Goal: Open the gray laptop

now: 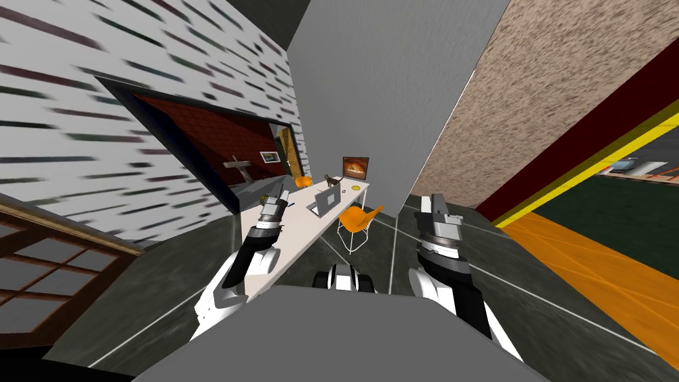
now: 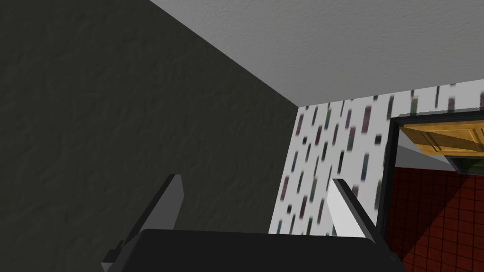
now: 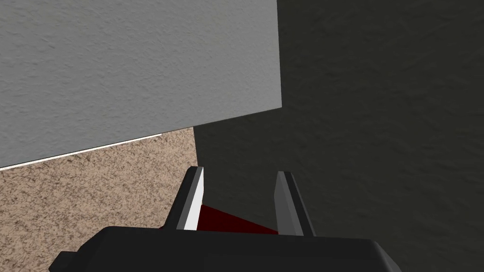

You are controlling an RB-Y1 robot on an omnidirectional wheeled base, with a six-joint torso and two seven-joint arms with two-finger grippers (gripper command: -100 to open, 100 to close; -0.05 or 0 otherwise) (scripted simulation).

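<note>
Two grippers, four fingers, nothing held. My left gripper (image 2: 255,182) has its two fingers (image 2: 165,203) spread wide, with only air between them. My right gripper (image 3: 241,172) also has its two fingers (image 3: 193,198) apart, though the gap is narrower than the left's, and nothing sits in it.

In the head view both arms reach forward. The left hand hangs over the near part of one long white table (image 1: 302,229). The right hand hangs over the dark floor (image 1: 530,292), off the table's right edge.

One gray laptop (image 1: 326,199) stands on the table towards its far end, well ahead of both grippers and touching neither. Its lid seems to stand up from the base, but it is too small for me to judge the angle.

There are two orange chairs. One chair (image 1: 359,219) is just beside the table's right edge, next to the laptop. The second chair (image 1: 303,180) is at the far end, partly hidden behind the tabletop.

One small dark cat figure (image 1: 331,180) stands on the table beyond the laptop. One framed picture (image 1: 355,167) with an orange subject stands behind it. One little yellow item (image 1: 356,188) lies near the far right corner, and I cannot identify it.

My left forearm covers part of the table's near end.
</note>
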